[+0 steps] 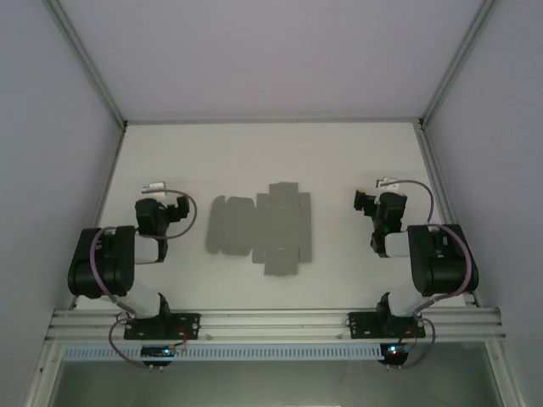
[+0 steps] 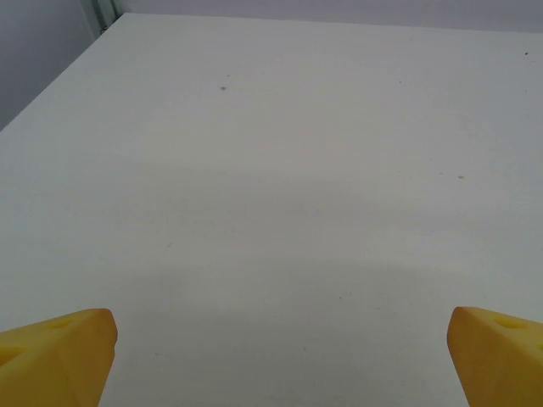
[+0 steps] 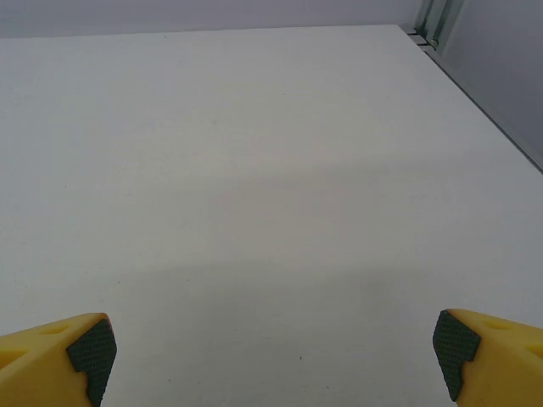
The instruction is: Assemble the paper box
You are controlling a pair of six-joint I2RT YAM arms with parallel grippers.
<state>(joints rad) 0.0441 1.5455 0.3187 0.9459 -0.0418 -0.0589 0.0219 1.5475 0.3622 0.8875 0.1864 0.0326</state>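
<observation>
- White table (image 1: 339, 153) inside a pale-walled enclosure with aluminium framing; both arms are bolted at the near edge.
- Paper box (image 1: 259, 231): not yet folded, a flat die-cut sheet of grey cardboard lying on the table at mid-width, between the two arms and touching neither.
- Outline of the sheet: a plain panel at the left and a wider cross of flaps at the right, so its longer run goes left to right, though only slightly longer than its near-far run.
- Left hand (image 1: 163, 202): released, with the yellow fingers (image 2: 55, 356) standing wide apart over bare table (image 2: 271, 170) and nothing between them.
- Right hand (image 1: 375, 202): likewise released, with its dark-padded fingers (image 3: 488, 360) spread wide over bare table (image 3: 271, 170) and grasping nothing.
- Governing relation: both hands point toward the far side of the table. The sheet lies inward of each, to the right of the left hand and to the left of the right hand, at about the same depth.
- Reach: the plain left panel appears to lie somewhat nearer the left hand than the flapped right end lies to the right hand. Either arm would probably have to swing inward before reaching an edge.
</observation>
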